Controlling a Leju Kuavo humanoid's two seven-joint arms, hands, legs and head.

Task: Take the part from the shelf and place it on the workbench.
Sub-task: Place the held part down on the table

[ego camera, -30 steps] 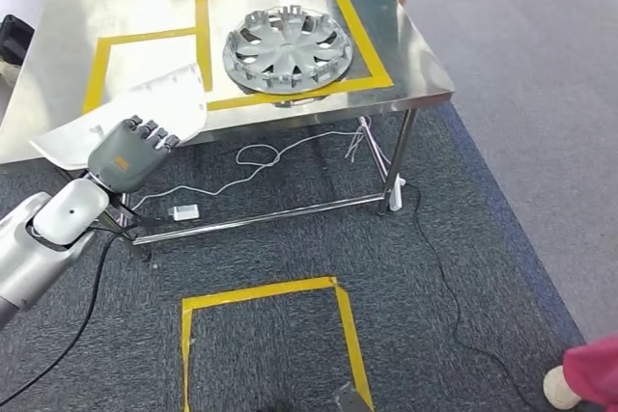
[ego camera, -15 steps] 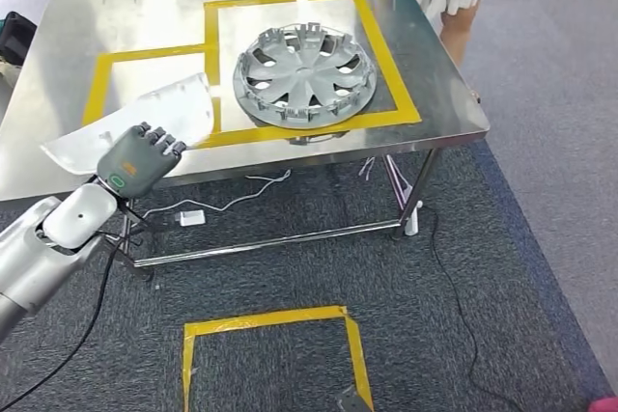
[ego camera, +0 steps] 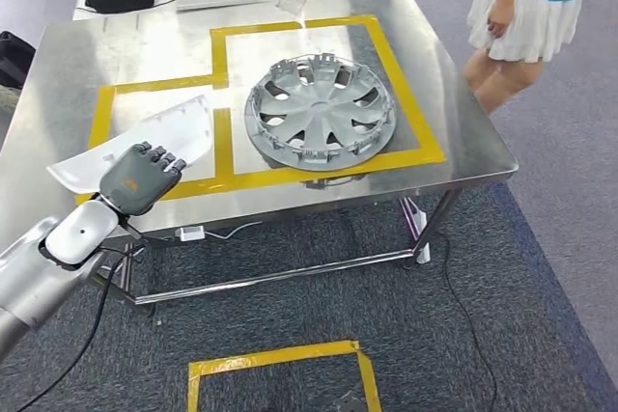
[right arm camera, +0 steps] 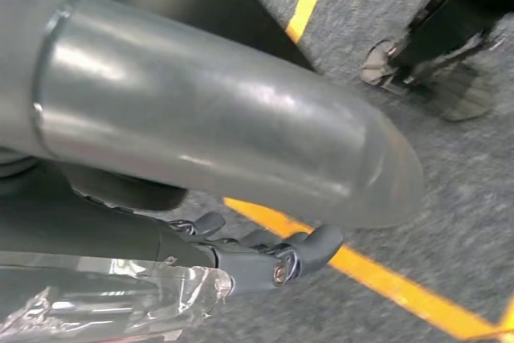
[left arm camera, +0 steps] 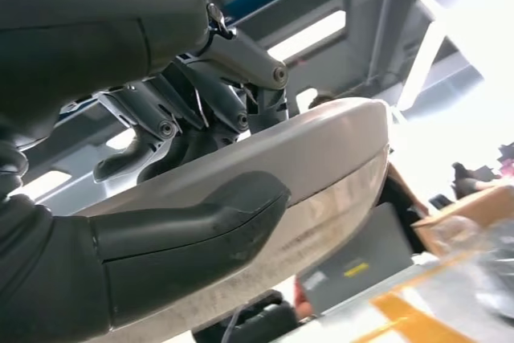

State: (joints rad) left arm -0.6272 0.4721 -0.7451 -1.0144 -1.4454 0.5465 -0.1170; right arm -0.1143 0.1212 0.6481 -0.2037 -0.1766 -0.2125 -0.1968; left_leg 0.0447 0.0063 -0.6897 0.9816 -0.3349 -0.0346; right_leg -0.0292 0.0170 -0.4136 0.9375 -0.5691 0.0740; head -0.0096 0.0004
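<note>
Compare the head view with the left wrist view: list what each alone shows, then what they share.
Head view alone: a silver wheel cover lying in the right taped square on the workbench, a person past the far right corner, and a taped square on the carpet.

Left wrist view alone: the thick grey thumb pressed under the part, dark fingers over its top, and ceiling lights beyond.

Shared: the left hand holding the white curved part at the near left of the steel workbench marked with yellow tape.
</note>
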